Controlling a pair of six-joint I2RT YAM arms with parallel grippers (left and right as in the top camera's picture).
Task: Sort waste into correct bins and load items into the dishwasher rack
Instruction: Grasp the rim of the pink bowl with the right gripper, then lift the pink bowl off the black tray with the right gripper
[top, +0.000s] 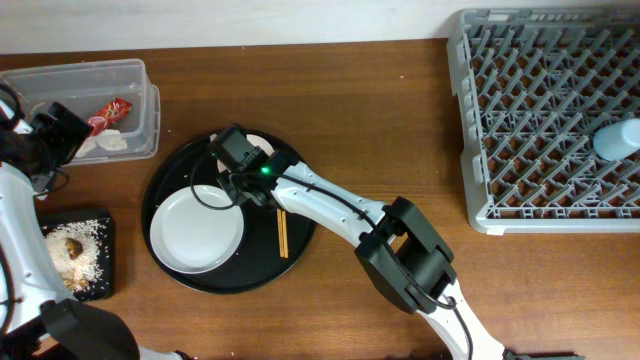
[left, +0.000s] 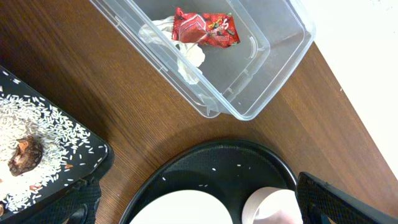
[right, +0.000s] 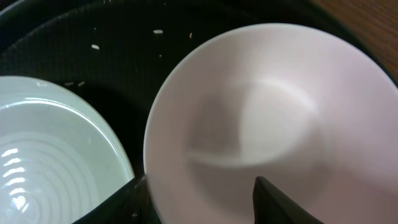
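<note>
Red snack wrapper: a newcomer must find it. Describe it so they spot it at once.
In the overhead view's top-left corner sits a clear plastic tub. The red snack wrapper lies inside it, beside crumpled white tissue; it is the only red thing there.

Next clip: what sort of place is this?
Probably a staged dish-clearing bench, not a real kitchen: a grey dishwasher rack sits on a wooden table, with a clear tub holding a red snack wrapper and a flat black tray of rice.

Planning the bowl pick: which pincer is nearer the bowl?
Right. The right pincer hangs directly over the bowl on the round tray; the left pincer is off to the side, at the clear tub.
</note>
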